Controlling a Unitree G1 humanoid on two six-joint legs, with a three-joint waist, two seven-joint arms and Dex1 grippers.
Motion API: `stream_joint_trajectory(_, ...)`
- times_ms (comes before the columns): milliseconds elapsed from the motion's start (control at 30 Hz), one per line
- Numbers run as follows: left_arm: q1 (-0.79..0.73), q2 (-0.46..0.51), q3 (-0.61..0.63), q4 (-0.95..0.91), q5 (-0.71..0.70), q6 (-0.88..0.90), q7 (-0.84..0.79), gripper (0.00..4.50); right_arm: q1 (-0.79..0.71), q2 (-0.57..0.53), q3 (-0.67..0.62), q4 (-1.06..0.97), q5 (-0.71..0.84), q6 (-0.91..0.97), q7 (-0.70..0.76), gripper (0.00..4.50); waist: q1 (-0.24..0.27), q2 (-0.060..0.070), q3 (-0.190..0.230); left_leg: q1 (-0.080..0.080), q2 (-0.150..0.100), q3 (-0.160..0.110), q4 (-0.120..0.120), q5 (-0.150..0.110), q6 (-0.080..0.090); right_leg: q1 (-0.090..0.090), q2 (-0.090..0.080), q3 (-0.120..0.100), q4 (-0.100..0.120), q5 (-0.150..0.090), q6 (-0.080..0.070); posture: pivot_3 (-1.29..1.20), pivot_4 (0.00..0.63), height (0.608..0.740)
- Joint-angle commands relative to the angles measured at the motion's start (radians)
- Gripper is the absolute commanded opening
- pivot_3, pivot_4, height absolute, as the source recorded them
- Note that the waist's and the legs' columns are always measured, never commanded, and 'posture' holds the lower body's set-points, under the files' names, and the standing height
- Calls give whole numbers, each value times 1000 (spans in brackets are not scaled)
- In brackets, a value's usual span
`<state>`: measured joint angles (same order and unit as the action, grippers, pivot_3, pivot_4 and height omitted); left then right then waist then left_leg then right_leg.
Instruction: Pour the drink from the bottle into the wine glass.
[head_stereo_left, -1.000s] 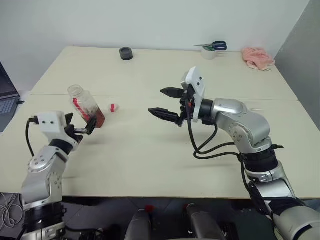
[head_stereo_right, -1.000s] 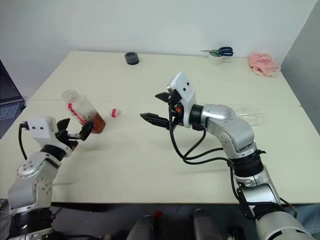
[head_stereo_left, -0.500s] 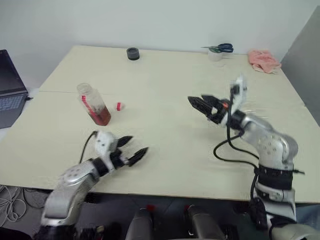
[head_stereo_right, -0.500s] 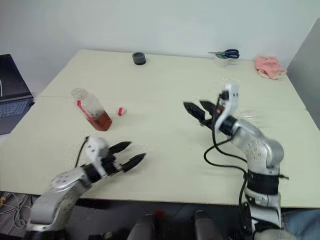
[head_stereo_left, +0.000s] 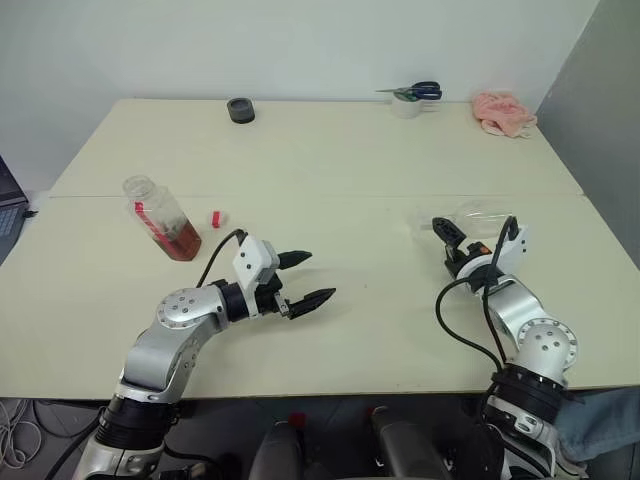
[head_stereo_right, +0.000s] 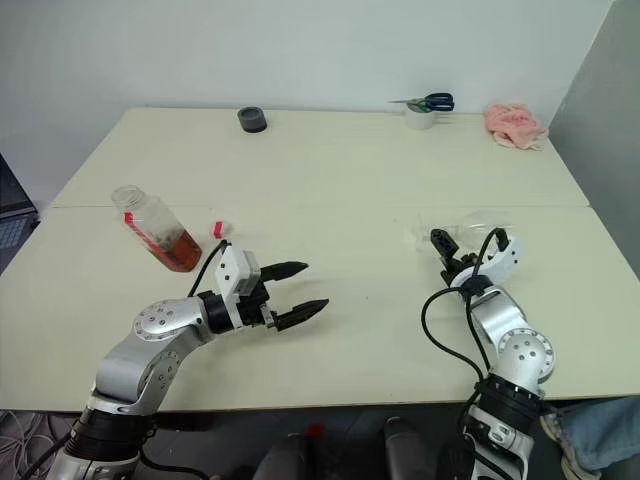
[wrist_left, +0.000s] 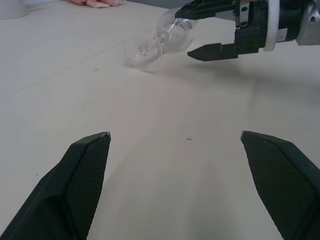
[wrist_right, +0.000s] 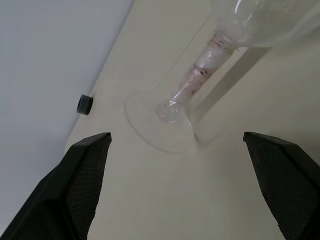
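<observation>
Clear stemmed wine glass (head_stereo_left: 478, 213) lying on side on pale bench (head_stereo_left: 350, 170), right tool (head_stereo_left: 447, 240) spread wide, empty, just beside stem. Clear squarish bottle, amber drink (head_stereo_left: 160, 219), uncapped, upright-ish far left. Left tool (head_stereo_left: 305, 280) released, mid-bench. Better grab stem low, stand glass upright gently.

Head stereo pair: high, looking forward and down over whole tabletop (head_stereo_left: 330, 150), both eyes sharing same scene. Left wrist view: low over tabletop, faces glass (wrist_left: 155, 42) lying well ahead. Right wrist view: very near glass foot, facing far edge. Both wrist views share glass.
</observation>
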<state>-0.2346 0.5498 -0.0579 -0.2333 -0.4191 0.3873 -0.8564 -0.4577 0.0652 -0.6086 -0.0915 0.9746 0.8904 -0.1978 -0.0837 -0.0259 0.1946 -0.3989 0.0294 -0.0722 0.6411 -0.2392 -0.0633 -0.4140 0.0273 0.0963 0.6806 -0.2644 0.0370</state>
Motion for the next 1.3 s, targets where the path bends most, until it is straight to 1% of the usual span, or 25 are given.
stream_joint_trajectory(33,-16,-1,0,-31,0,-3,-1,4483,-86,-4,-45,92,64,-103,0,4500,0,0,0,0,0,0,0,0,0,0,0,0,0,0,0,0,150,740)
stream_joint_trajectory(133,-11,-3,3,-34,2,-1,6,4483,-133,-7,-69,183,92,-155,-8,4500,0,0,0,0,0,1,0,0,0,0,0,0,0,0,0,0,150,740)
stream_joint_trajectory(267,-2,4,7,-45,2,5,9,4483,-165,-9,-83,253,137,-199,-3,4500,0,1,0,-1,0,0,-1,0,0,-1,0,0,0,0,0,0,150,740)
stream_joint_trajectory(500,11,14,23,-64,0,15,24,4483,-214,-23,-73,369,136,-267,36,4500,0,1,1,-1,0,1,-1,0,0,-2,0,0,0,0,0,0,150,740)
stream_joint_trajectory(700,17,17,29,-78,-4,23,29,4483,-306,-48,-82,573,98,-385,118,4500,-1,1,1,-1,0,1,-1,0,0,-2,0,1,0,0,0,0,150,740)
stream_joint_trajectory(767,18,19,31,-79,-3,23,30,4500,-332,-56,-86,639,84,-429,130,4123,-1,1,1,-1,0,1,-1,0,0,-2,0,1,0,0,0,0,150,740)
stream_joint_trajectory(833,20,22,33,-80,-3,23,32,4500,-346,-59,-90,680,79,-458,130,3580,-1,1,1,-1,0,1,-1,0,0,-2,0,1,-1,0,0,0,150,740)
stream_joint_trajectory(867,20,24,34,-82,-3,24,35,4500,-350,-57,-91,690,78,-469,128,3149,-1,1,1,-1,0,1,-1,0,0,-2,0,1,-1,0,0,0,150,740)
stream_joint_trajectory(900,20,26,36,-84,-3,25,38,4500,-351,-56,-91,696,79,-476,127,2878,-1,1,1,-1,0,1,-1,0,0,-2,0,1,-1,0,0,0,150,740)
stream_joint_trajectory(1000,24,26,43,-84,-1,27,54,4500,-341,-48,-89,681,78,-497,106,1818,-1,1,1,-1,0,1,-1,0,0,-2,0,1,0,0,0,0,150,740)
stream_joint_trajectory(1100,31,18,45,-90,1,25,66,4500,-323,-59,-41,619,49,-472,124,732,-1,1,1,0,0,1,-1,0,0,-1,0,0,0,0,0,0,150,740)
stream_joint_trajectory(1133,44,22,57,-99,-3,26,74,4500,-310,-74,58,524,-14,-444,165,410,-1,1,1,0,0,1,-1,0,0,-1,0,1,0,0,0,0,150,740)
stream_joint_trajectory(1167,52,23,64,-107,-5,28,81,4500,-301,-86,128,457,-59,-425,195,182,-1,2,1,-1,0,1,-1,0,0,-1,0,1,0,0,0,0,150,740)
stream_joint_trajectory(1233,95,33,105,-129,-16,28,95,4500,-268,-144,380,304,-246,-445,330,177,-2,5,3,-2,0,2,-1,0,0,-4,0,2,0,0,0,0,150,740)
stream_joint_trajectory(1300,143,39,143,-155,-32,38,105,4500,-233,-197,593,235,-439,-535,440,177,-9,5,3,-4,0,4,-2,0,0,-8,-1,4,1,0,0,0,150,740)
